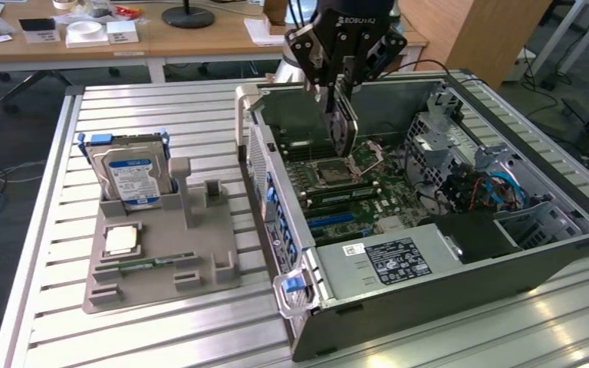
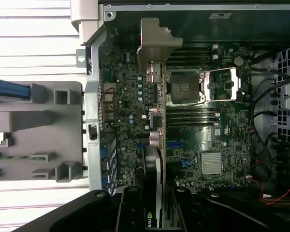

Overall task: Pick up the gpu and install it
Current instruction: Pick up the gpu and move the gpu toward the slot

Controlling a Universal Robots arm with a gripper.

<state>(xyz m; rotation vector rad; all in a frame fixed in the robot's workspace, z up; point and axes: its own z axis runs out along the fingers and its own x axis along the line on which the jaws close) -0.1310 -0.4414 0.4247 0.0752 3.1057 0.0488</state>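
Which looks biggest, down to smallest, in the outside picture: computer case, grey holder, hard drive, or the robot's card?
1. computer case
2. grey holder
3. hard drive, then gpu, though unsure: the gpu faces the camera nearly edge-on.

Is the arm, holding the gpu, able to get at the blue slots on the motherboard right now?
Probably yes. The case lies open, the gripper holds the gpu upright above the motherboard, and nothing covers the blue slots; the cables sit off toward the exterior view's right.
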